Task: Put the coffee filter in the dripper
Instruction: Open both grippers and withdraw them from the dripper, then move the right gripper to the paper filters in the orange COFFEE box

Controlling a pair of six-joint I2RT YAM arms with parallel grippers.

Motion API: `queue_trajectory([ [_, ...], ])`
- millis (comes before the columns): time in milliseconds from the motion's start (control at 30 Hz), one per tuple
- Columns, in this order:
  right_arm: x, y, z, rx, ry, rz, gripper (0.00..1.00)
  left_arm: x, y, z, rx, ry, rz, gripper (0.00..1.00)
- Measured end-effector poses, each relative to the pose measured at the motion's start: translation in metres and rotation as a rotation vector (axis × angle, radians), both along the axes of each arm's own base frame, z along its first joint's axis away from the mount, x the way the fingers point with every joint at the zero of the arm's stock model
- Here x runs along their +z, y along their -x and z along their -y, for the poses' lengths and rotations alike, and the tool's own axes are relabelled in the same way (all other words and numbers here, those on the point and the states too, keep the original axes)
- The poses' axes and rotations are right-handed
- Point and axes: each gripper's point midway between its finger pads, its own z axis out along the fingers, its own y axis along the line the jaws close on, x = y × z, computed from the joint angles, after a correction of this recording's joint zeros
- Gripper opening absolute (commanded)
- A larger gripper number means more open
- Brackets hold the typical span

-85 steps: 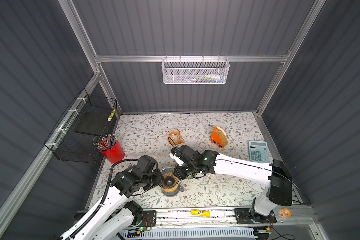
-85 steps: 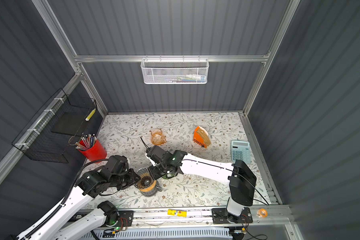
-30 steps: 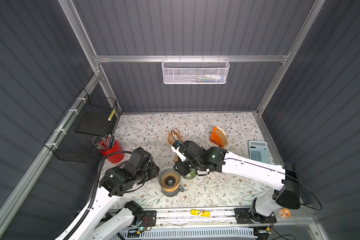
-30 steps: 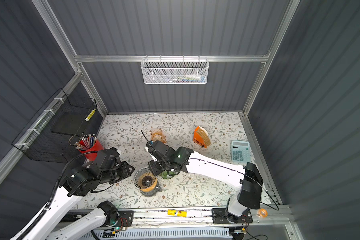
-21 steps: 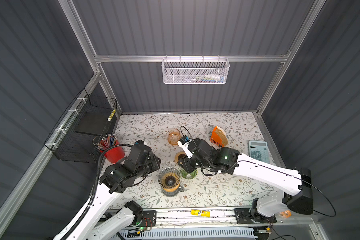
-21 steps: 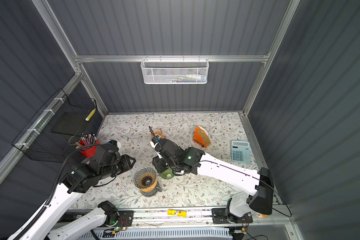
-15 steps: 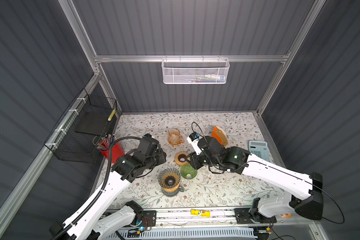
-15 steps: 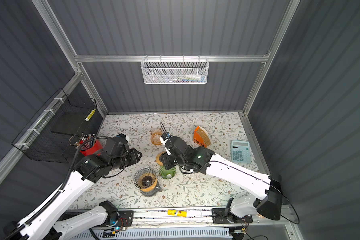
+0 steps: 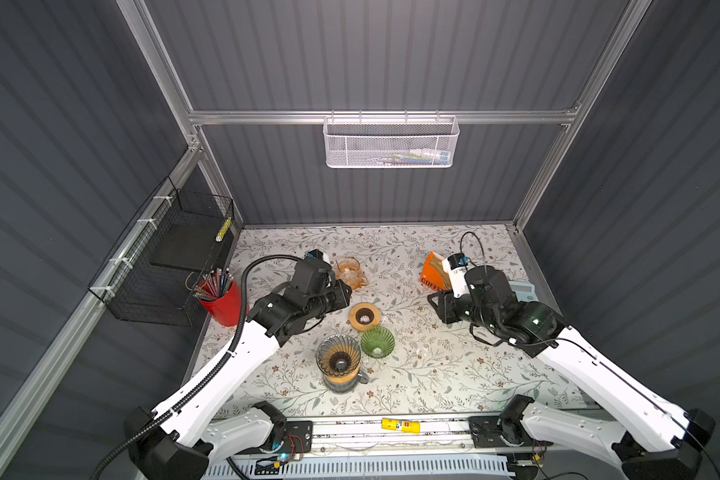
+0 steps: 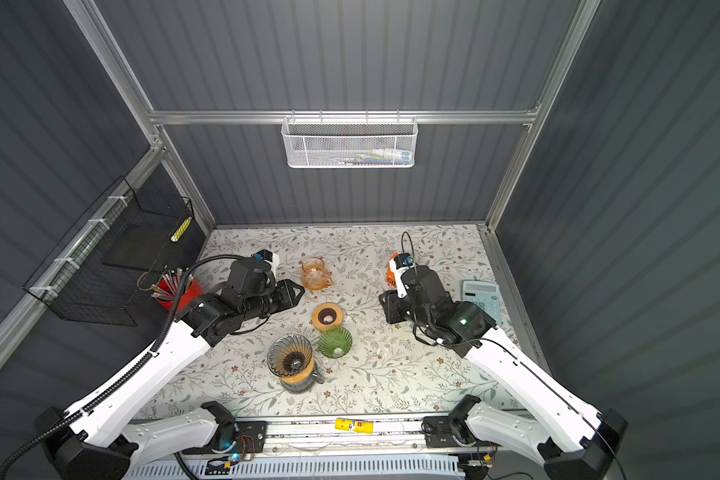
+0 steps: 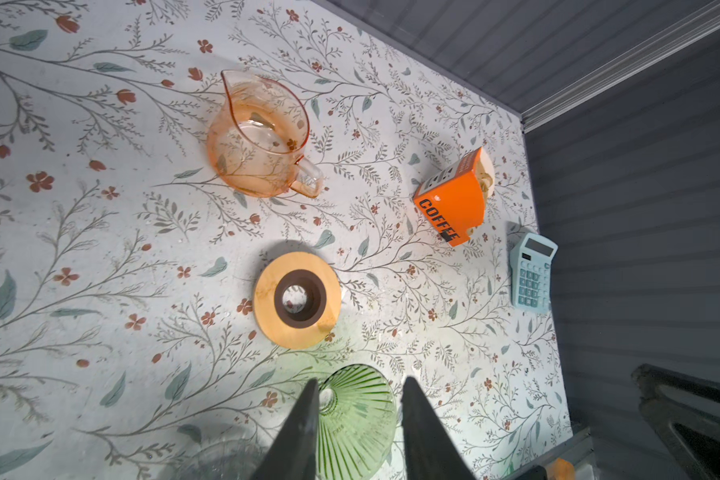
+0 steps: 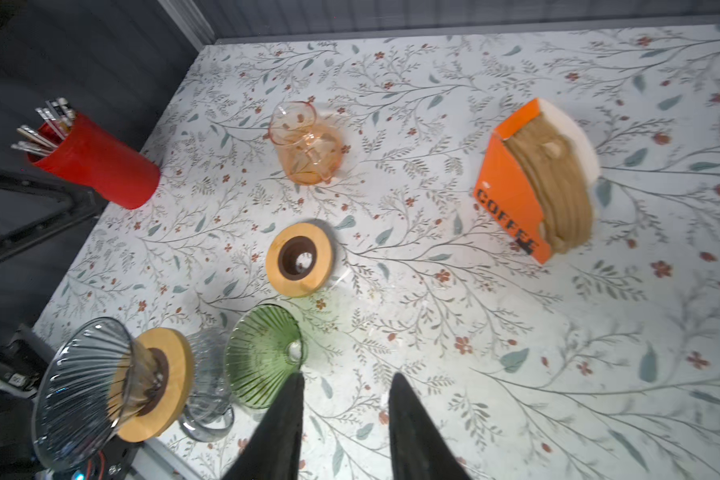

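- coffee filters (image 9: 436, 261), a brown stack, sit in the orange coffee box (image 9: 430, 277) toward the far right corner of the bench (image 9: 454, 374) in both top views. none is out of the box, as far as can be seen.
- grey glass dripper (image 9: 337, 359), likely the target, stands on a glass server (image 9: 348, 384) near the front edge, its cone empty. a green dripper (image 9: 377, 341) lies just beside it, and a wooden ring (image 9: 365, 316) lies a little farther back.
- left gripper (image 9: 342, 296) hangs near the wooden ring. right gripper (image 9: 438, 306) hangs just beside the coffee box.
- left wrist view: left gripper (image 11: 360, 380) has its jaws parted with nothing between them, and the green dripper (image 11: 354, 411) shows below the gap. the coffee box (image 11: 449, 208) is well apart, near a calculator (image 11: 533, 272) at the right edge.
- right wrist view: right gripper (image 12: 346, 376) also has its jaws parted and empty, over bare bench. the coffee filters (image 12: 558, 187) fan from the box's open side, not touched. the grey glass dripper (image 12: 84, 386) holds no paper.
- judged from this, the task is barely begun. picking one filter, carrying it across and seating it in the cone all remain.
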Motion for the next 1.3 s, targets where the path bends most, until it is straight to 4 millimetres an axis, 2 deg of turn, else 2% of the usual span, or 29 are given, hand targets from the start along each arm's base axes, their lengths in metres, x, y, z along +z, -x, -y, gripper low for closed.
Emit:
queue_trajectory([
  [100,-0.007,-0.006,0.019,-0.045,0.016,0.0,0.34,0.004,-0.002,0.004,-0.008,0.017,0.012,0.35],
  [200,-0.022,-0.01,0.034,-0.075,0.037,-0.022,0.34,0.005,-0.004,0.007,-0.016,0.029,0.02,0.35],
  [367,-0.049,-0.018,0.053,-0.124,0.052,-0.079,0.33,0.0,-0.004,0.011,-0.028,0.035,0.012,0.35],
  [533,-0.068,-0.036,0.069,-0.165,0.056,-0.129,0.27,-0.001,-0.005,0.011,-0.03,0.03,0.013,0.36],
  [700,-0.095,-0.055,0.08,-0.188,0.058,-0.206,0.24,-0.01,-0.009,0.014,-0.03,0.025,0.006,0.36],
  [933,-0.129,-0.074,0.092,-0.224,0.066,-0.293,0.2,-0.033,-0.022,0.025,-0.033,0.006,-0.026,0.35],
  [1100,-0.145,-0.101,0.094,-0.227,0.112,-0.329,0.18,-0.038,-0.029,0.033,-0.047,0.02,-0.025,0.35],
  [1300,-0.166,-0.11,0.095,-0.227,0.142,-0.379,0.18,-0.038,-0.033,0.035,-0.044,0.024,-0.017,0.35],
])
